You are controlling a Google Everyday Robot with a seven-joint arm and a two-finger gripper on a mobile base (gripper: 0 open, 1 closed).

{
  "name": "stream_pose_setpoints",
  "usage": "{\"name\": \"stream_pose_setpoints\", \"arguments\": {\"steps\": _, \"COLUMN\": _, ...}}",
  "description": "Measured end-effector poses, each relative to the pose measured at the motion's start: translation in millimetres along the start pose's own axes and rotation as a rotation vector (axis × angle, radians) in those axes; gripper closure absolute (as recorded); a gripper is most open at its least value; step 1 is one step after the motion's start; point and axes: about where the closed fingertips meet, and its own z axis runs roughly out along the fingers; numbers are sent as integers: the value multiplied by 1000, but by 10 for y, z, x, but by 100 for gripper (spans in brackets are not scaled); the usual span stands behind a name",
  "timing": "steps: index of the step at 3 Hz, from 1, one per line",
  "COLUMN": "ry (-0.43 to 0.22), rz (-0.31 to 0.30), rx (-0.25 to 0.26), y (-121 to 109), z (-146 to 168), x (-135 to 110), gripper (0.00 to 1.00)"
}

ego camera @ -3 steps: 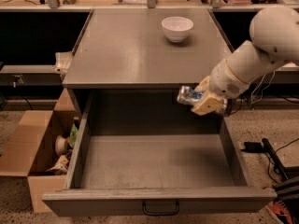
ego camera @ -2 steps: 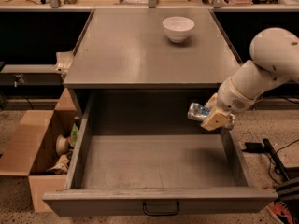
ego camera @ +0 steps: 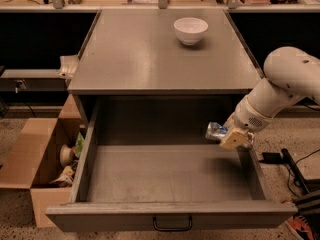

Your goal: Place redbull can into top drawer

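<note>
— Above the right side of the open drawer (ego camera: 165, 176), at its three o'clock, what did your gripper (ego camera: 226, 135) have?
— Your gripper was clamped on the can (ego camera: 215, 130). Its tan fingers (ego camera: 233, 139) were closed on the can's middle.
— How did the can sit?
— It lay roughly level, with one end pointing toward nine o'clock. It hung over the inside of the drawer, just beside the right wall and clear of the grey floor.
— Was the drawer out?
— Yes, you had it pulled open, with the dark handle (ego camera: 172, 224) at six o'clock on the front panel.
— And the arm?
— Your white arm (ego camera: 285, 81) reached in from three o'clock, from outside the drawer's right wall.
— What else stood around?
— A white bowl (ego camera: 190, 30) stood upright on the cabinet top (ego camera: 150, 59) toward twelve o'clock, well apart from the can. A cardboard box (ego camera: 27, 159) sat on the ground at nine o'clock, beside the drawer's left wall.
</note>
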Motion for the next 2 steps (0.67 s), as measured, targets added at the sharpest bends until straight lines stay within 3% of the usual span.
{"name": "stream_pose_setpoints", "arguments": {"steps": 2, "ry": -36, "rz": -40, "rx": -94, "y": -61, "z": 609, "x": -42, "gripper": 100}}
